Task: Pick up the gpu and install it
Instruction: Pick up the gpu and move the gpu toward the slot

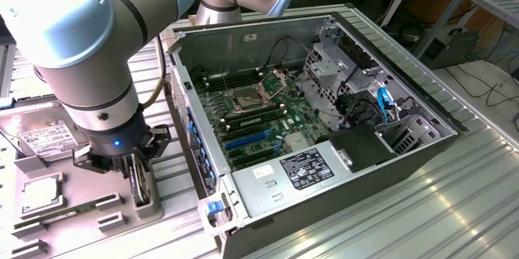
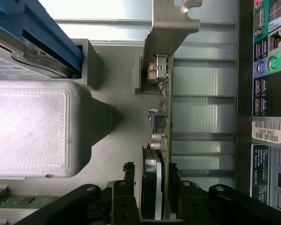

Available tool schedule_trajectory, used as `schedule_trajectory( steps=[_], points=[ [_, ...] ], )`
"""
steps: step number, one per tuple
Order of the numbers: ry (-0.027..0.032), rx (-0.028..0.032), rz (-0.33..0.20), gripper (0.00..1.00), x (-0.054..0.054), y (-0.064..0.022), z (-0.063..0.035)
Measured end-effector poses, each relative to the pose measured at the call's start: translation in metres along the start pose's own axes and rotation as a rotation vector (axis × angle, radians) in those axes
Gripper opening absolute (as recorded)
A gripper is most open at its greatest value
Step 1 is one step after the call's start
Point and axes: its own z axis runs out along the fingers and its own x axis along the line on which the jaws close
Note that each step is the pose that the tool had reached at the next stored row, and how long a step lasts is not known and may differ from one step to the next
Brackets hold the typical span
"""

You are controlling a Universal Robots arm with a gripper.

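Gpu (image 2: 160, 123) on edge between the fingers (image 2: 180, 190), not yet clamped, lower edge seemingly not yet out of its grey holder (image 1: 152, 209) beneath them. Grasp, lift and seating in the open computer case (image 1: 324, 210) beside them left to do.

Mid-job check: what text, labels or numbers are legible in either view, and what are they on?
"18GF882", as best it reads: white sticker on the computer case rear panel.
Power supply label: too small to read.
Hard drive label: too small to read.
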Motion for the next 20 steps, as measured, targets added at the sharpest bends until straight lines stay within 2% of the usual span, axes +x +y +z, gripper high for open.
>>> schedule_trajectory(
  steps=[5,6,20],
  points=[
    [0.0001,0.0002,0.0,0.38,0.0,0.0001,-0.0001],
    [0.0001,0.0001,0.0,0.31,0.0,0.0001,-0.0001],
    [0.0001,0.0015,0.0,0.31,-0.0013,0.0001,0.0]
  ],
)
